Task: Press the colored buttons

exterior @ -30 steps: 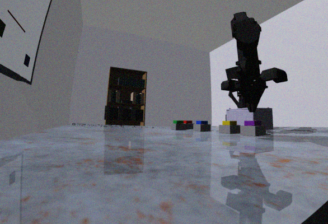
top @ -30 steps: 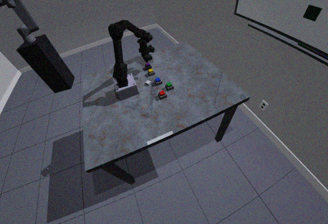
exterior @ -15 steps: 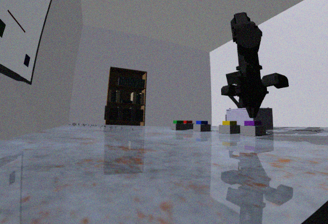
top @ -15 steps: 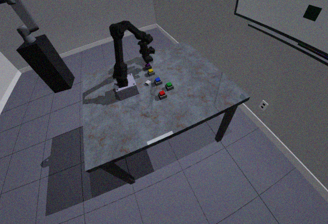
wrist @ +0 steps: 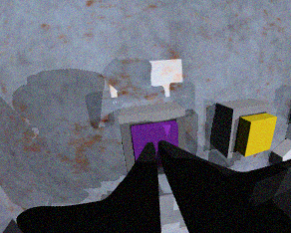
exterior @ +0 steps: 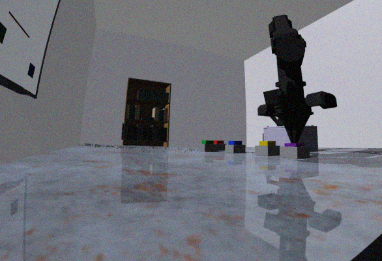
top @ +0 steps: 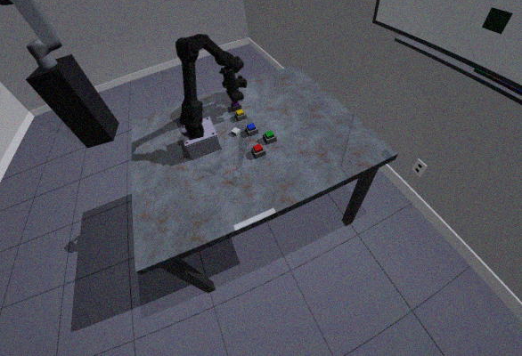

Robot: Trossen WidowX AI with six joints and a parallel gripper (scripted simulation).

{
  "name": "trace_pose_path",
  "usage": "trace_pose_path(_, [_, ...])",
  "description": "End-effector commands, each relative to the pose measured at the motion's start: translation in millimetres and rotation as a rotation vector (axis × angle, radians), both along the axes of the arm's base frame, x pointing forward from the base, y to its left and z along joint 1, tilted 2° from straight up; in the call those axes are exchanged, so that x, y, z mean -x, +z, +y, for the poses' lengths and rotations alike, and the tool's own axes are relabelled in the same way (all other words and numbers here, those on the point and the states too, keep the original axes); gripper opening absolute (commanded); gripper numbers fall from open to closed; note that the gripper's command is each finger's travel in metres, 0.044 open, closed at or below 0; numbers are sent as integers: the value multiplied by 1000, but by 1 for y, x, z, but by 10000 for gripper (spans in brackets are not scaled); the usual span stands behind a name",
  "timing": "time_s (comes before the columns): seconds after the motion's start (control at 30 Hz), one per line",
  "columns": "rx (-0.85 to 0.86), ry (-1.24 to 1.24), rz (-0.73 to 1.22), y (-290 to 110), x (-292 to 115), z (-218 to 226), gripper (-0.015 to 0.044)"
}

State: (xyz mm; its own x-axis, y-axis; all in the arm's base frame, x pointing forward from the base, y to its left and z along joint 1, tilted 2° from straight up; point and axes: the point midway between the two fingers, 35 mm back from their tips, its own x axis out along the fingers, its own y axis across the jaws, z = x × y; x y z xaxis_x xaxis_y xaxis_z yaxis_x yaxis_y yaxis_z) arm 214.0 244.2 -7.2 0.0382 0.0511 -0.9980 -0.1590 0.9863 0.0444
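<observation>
My gripper (top: 234, 101) (exterior: 294, 140) (wrist: 155, 146) is shut and empty, pointing straight down. Its fingertips touch the top of the purple button (top: 234, 104) (exterior: 290, 145) (wrist: 155, 132), which sits on a grey base at the back of the row. The red button (top: 257, 148) (exterior: 219, 142) is the nearest one in the top view. The green button (top: 269, 134) (exterior: 206, 141) stands right of the red one.
A yellow button (top: 240, 112) (exterior: 267, 143) (wrist: 257, 132) stands right beside the purple one, and a blue button (top: 251, 126) (exterior: 235, 142) beyond it. A small white block (top: 235, 131) (wrist: 166, 72) lies near the arm's base (top: 202, 140).
</observation>
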Motion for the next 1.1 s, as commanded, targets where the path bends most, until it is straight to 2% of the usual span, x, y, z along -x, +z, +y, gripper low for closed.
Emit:
trace_pose_path(0.0, [0, -5, 1, -1, 0, 0, 20])
trace_pose_path(0.33, [0, -5, 1, -1, 0, 0, 20])
trace_pose_path(0.47, [0, -5, 1, 29, 1, -1, 20])
trace_pose_path(0.63, [0, -5, 1, 35, 1, -1, 20])
trace_pose_path(0.77, [0, -5, 0, 90, 3, -4, 20])
trace_pose_path(0.97, [0, -5, 0, 93, 2, -6, 20])
trace_pose_path(1.07, [5, -5, -1, 92, -21, -34, 20])
